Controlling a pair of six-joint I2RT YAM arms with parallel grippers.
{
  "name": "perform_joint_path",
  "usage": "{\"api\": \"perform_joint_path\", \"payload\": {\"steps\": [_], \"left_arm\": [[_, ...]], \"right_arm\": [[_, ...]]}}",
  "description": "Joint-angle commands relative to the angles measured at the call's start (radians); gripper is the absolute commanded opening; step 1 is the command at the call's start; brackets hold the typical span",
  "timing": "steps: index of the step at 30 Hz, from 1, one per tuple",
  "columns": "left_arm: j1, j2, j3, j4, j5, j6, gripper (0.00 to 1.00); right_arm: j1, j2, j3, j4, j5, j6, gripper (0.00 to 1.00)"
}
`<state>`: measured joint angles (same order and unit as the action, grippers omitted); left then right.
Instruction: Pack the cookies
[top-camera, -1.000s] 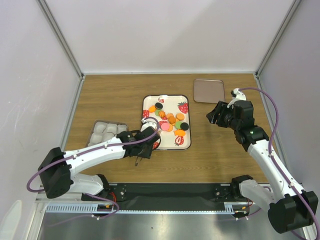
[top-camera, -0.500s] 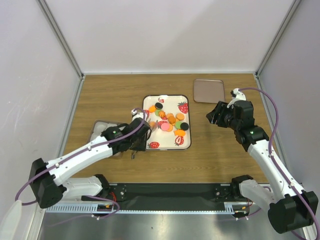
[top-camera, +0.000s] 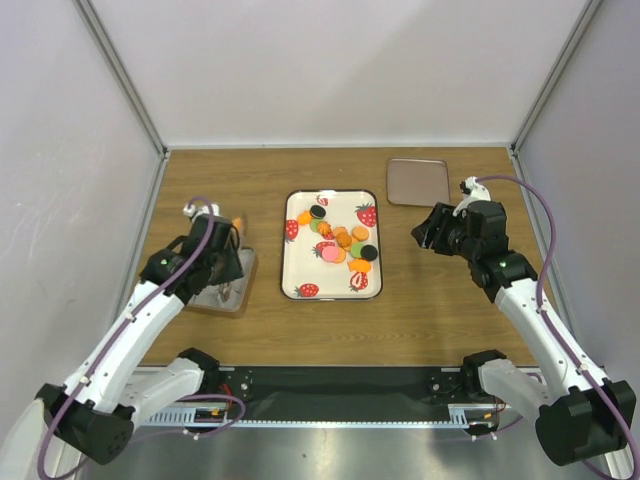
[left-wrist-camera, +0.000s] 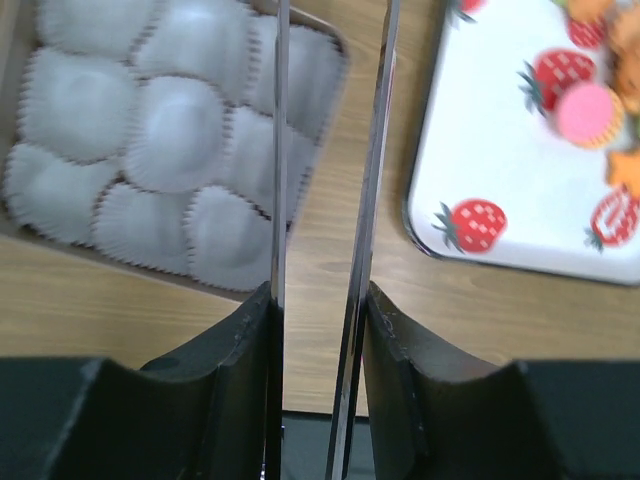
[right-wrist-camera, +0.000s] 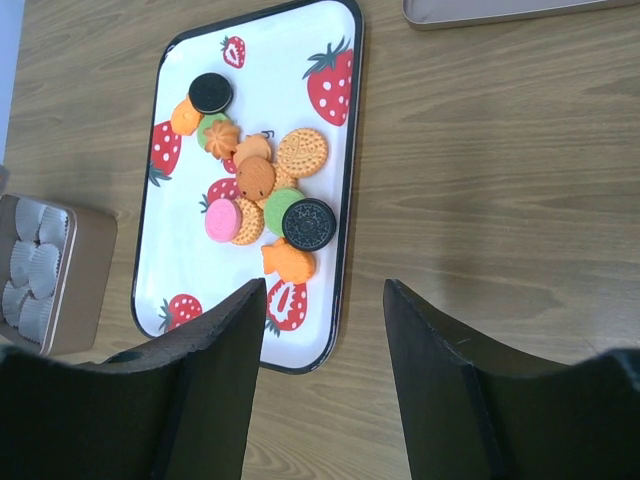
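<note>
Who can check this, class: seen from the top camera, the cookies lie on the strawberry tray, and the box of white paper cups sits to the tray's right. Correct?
Not quite. The cookies do lie on the strawberry tray, but the box of white paper cups sits to the tray's left, not its right. The top external view shows it.

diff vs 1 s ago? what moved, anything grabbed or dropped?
The left gripper, shut on metal tongs, swung left from the strawberry tray's near-left corner to over the box of paper liners. An orange speck shows at the tongs' far end, possibly a cookie. Unchanged: right gripper open right of the tray, cookies piled on it.
</note>
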<state>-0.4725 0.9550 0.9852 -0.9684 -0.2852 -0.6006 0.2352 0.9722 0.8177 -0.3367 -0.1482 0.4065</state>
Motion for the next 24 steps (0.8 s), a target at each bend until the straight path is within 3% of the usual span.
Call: {"api": "perform_joint_path", "payload": {"steps": [1,9,24], "left_arm": [[0.124,-0.030,0.012,-0.009,0.033,0.036,0.41],[0.351,-0.016,-0.037,0.030,0.089,0.062,0.41],[0.509,0.041,-0.143,0.129,0.129,0.068,0.40]], "right_arm": [[-0.002,0.010,0.001,0.036,-0.017,-0.012,0.56],[-0.002,0.008,0.001,0.031,-0.019,-0.012,0.56],[-0.004,0.005,-0.002,0.031,-0.030,-0.012,0.56]]}}
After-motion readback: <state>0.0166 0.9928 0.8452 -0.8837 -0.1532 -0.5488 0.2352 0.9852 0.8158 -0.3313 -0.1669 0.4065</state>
